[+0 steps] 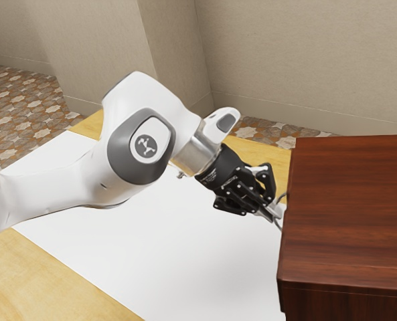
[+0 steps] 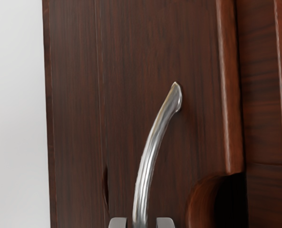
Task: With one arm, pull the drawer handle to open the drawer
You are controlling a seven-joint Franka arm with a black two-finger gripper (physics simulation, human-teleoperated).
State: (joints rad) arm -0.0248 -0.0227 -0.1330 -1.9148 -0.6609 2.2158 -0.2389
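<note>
The dark wooden cabinet [image 1: 349, 207] stands at the exterior view's right. My black gripper [image 1: 273, 212] is pressed up to its side face, where a thin bit of the metal handle [image 1: 278, 219] shows. In the wrist view the curved silver drawer handle [image 2: 152, 152] runs across the drawer front [image 2: 83, 95] and passes between my two grey fingertips [image 2: 118, 222], which sit close against it on both sides. The gripper [image 2: 141, 222] is shut on the handle. How far the drawer stands out from the cabinet I cannot tell.
A white sheet [image 1: 151, 247] covers the light wooden table [image 1: 24, 287] under the arm. The cabinet frame [image 2: 264, 95] borders the drawer front, with a rounded recess [image 2: 217, 202] beside the handle. Tiled floor [image 1: 17, 100] and beige walls lie behind.
</note>
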